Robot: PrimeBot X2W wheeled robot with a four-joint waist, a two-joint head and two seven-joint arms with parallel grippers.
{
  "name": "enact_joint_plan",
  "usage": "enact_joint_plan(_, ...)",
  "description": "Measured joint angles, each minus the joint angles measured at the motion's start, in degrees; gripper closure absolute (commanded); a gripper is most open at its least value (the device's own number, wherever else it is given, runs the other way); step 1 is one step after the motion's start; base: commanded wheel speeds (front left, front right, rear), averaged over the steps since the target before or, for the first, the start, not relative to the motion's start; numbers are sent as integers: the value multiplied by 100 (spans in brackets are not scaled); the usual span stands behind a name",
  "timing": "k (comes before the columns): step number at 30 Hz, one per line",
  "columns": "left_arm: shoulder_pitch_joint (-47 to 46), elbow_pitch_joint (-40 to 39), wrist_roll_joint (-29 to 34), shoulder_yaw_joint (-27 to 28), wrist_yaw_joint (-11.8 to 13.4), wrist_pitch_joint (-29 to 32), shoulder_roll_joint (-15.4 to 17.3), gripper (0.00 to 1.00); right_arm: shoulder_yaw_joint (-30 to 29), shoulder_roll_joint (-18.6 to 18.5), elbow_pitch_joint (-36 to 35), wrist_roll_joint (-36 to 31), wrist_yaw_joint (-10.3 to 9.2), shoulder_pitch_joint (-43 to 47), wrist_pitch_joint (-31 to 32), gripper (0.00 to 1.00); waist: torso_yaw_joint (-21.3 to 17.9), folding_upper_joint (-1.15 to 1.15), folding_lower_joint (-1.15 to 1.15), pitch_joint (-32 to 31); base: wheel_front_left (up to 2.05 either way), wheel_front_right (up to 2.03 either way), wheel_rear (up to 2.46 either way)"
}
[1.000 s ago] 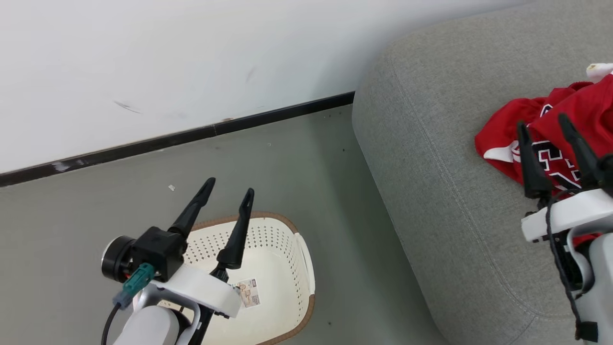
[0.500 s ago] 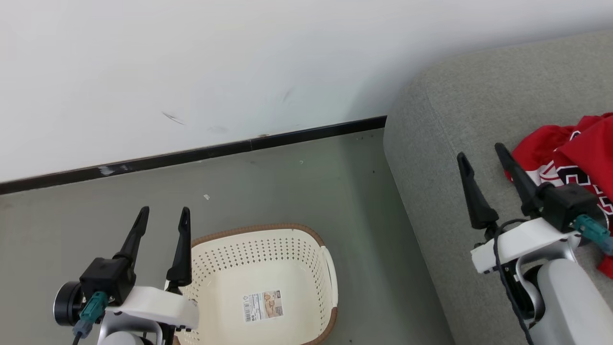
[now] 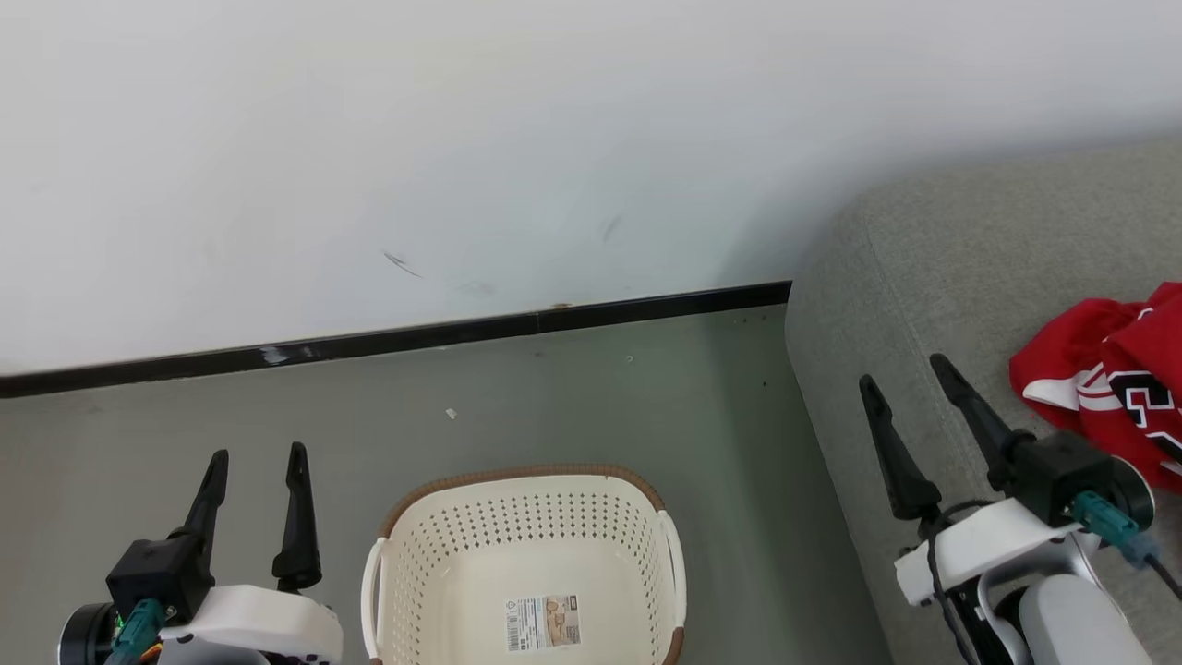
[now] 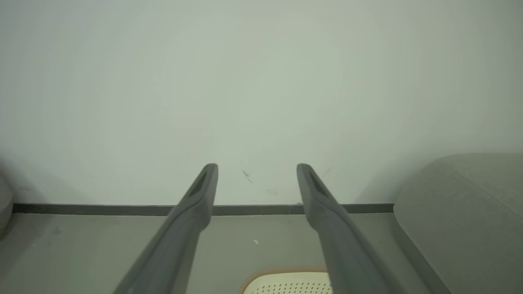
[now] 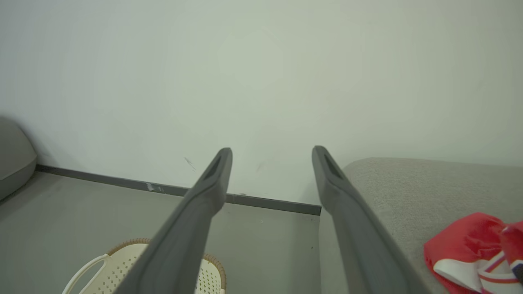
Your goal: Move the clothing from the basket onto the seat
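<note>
The red clothing (image 3: pixel 1108 392) with white trim lies bunched on the grey seat (image 3: pixel 970 277) at the right edge, and shows again as clothing (image 5: pixel 474 253) on the seat (image 5: pixel 429 192). On the floor stands the cream basket (image 3: pixel 526 554) with its brown rim, holding nothing but a paper label. The basket rim (image 4: pixel 286 279) and basket (image 5: pixel 118 265) also show low in the wrist views. My left gripper (image 3: pixel 257 460) is open left of the basket. My right gripper (image 3: pixel 903 371) is open above the seat's left end, apart from the clothing.
A white wall (image 3: pixel 462 139) with a black skirting strip (image 3: pixel 397 342) runs behind the grey floor (image 3: pixel 138 434). A small white scrap (image 3: pixel 451 414) lies on the floor behind the basket. A grey cushioned shape (image 5: pixel 12 159) sits at the far left.
The head camera has tilted up and shifted, so basket and seat sit lower. Both arms have drawn back: the left gripper from over the basket to its left, the right off the clothing.
</note>
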Motion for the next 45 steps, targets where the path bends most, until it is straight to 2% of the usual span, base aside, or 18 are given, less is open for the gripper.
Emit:
enact_joint_plan(19, 342, 245, -60, -11, -26, -20, 64, 0, -303, 212, -290, -146, 0, 1134, 0, 0, 222, 0, 0, -543, 0, 0, 0)
enact_joint_plan(39, 465, 237, -96, 14, -51, -20, 114, 0, -387, 231, -634, -88, 0, 1353, 0, 0, 191, 0, 0, -558, 0, 0, 0)
enact_joint_plan(40, 465, 234, -96, 23, -49, -20, 125, 100, -386, 231, -637, -73, 0, 1356, 0, 100, 192, 0, 0, -555, 0, 0, 0)
enact_joint_plan(45, 598, 495, -97, -62, -49, -11, -81, 100, -361, 299, -356, -80, -3, 1496, 7, 100, 192, 0, 0, -553, 0, 0, 0)
